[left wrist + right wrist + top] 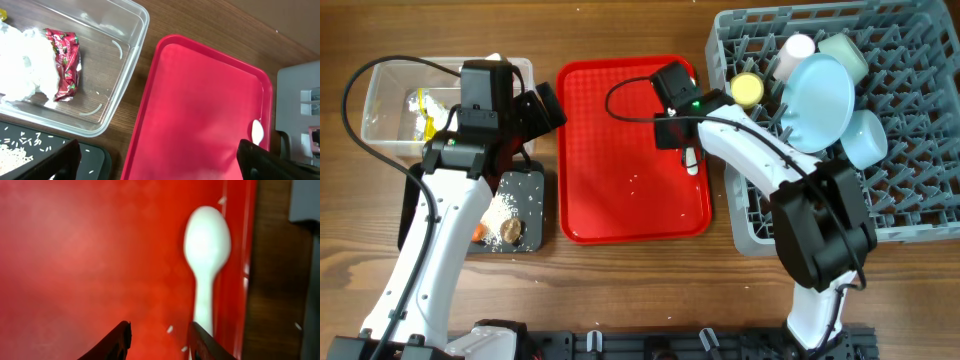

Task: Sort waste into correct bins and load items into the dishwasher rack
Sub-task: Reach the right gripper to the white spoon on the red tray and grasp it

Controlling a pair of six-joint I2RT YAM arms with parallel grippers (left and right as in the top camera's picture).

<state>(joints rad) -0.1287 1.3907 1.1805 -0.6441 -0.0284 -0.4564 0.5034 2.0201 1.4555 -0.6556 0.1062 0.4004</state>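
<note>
Now the right gripper point(159, 330) sits low over the red tray point(75, 250), jaws narrowly parted and empty, the white plastic spoon point(206, 250) lying just ahead of one finger. The left gripper point(157, 152) gapes wide, holding nothing, beside the clear bin point(132, 60).

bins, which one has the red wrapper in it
The clear bin, with the red wrapper beside white tissue; the black bin holds rice grains.
</note>
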